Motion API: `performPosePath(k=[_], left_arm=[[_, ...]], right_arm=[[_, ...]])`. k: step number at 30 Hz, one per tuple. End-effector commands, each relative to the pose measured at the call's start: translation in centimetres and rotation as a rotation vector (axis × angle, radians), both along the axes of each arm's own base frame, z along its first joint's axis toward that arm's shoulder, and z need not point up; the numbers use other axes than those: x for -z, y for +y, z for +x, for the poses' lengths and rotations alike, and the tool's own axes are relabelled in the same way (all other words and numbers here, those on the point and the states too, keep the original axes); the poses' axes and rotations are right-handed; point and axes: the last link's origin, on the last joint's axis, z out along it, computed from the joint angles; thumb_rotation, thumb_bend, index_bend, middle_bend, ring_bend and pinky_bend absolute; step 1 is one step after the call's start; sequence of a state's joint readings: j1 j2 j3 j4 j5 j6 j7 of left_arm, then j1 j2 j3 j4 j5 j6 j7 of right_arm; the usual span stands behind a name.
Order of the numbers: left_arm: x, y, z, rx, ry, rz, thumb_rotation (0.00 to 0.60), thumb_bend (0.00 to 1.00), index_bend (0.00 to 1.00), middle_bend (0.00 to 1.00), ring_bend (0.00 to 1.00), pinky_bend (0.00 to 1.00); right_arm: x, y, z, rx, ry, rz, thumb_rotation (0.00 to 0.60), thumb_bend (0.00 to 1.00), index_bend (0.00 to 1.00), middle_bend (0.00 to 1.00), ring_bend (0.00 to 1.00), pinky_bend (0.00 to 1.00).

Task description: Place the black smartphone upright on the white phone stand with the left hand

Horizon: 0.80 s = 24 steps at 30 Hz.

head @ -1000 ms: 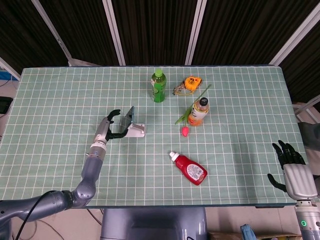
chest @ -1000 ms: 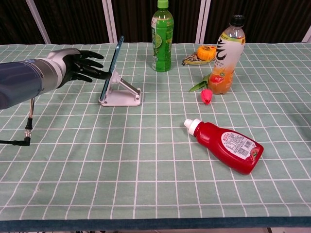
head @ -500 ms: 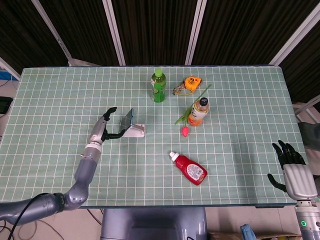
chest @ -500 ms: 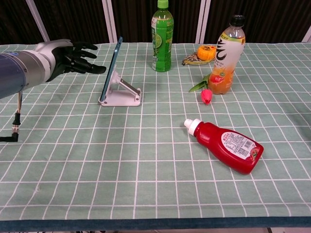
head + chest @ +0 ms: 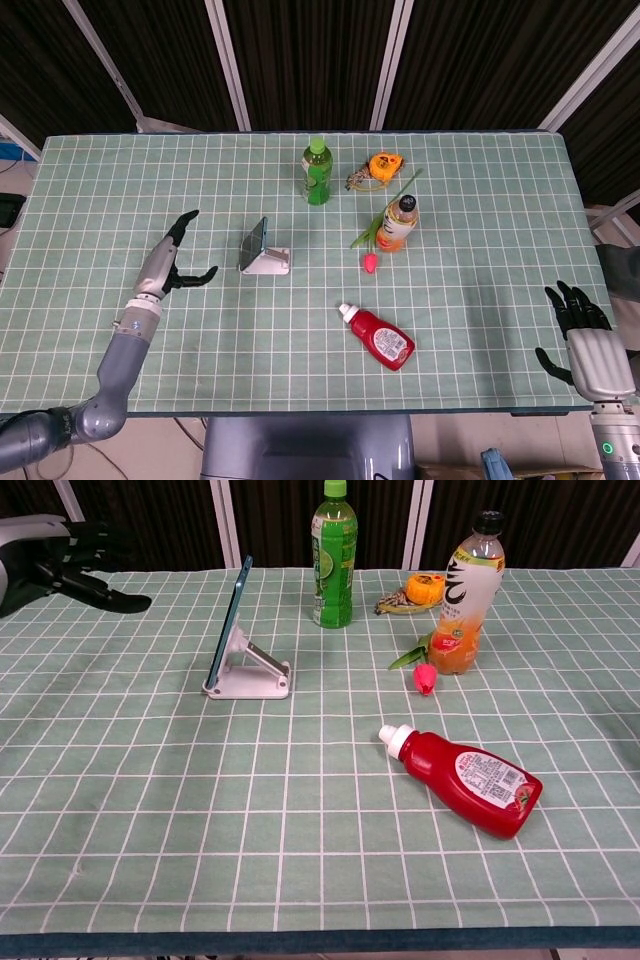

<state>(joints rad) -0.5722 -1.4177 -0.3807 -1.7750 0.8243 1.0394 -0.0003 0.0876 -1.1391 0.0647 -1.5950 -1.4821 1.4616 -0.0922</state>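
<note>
Robot lab test bench, green gridded table cover (image 5: 480,230), black curtain backdrop (image 5: 300,60), metal frame struts (image 5: 228,62)

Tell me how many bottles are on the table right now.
3. A green bottle stands at the back, an orange drink bottle stands right of it, and a red ketchup bottle lies on its side nearer the front. None looks hidden.

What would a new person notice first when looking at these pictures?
Probably the black smartphone, standing upright on the white phone stand on the left half of the green checked table, with the open left hand apart from it, further left. Next, the red ketchup squeeze bottle lying on its side near the front, and the green drink bottle standing at the back.
</note>
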Motion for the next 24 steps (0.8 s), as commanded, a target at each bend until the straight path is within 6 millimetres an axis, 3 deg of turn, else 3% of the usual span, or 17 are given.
performPosePath(k=[1,7,13,17,24], left_arm=[[-2.4,-1.8,-1.4,0.079,0.109,0.047,0.600,0.23,0.03,0.01,0.00,0.04],[-6.6,-6.6,-5.3,0.233,0.414,0.116,0.600,0.14,0.02,0.00,0.00,0.00],[-9.9,-11.6,-9.4,0.237,0.648,0.166,0.600,0.10,0.01,0.00,0.00,0.00],[-11.2,-14.7,-12.0,0.188,0.754,0.185,0.600,0.07,0.00,0.00,0.00,0.00],[-11.8,-17.4,-15.7,0.114,0.853,0.175,0.600,0.07,0.00,0.00,0.00,0.00]], right_arm=[[0.0,0.0,0.0,0.000,0.000,-0.001,0.600,0.37,0.07,0.00,0.00,0.18],[0.0,0.1,0.0,-0.002,0.003,-0.002,0.600,0.37,0.07,0.00,0.00,0.18],[0.0,0.1,0.1,-0.004,0.004,-0.003,0.600,0.37,0.07,0.00,0.00,0.18],[0.0,0.1,0.0,-0.002,0.005,-0.004,0.600,0.37,0.07,0.00,0.00,0.18],[0.0,0.2,0.0,-0.006,0.003,-0.005,0.600,0.37,0.07,0.00,0.00,0.18]])
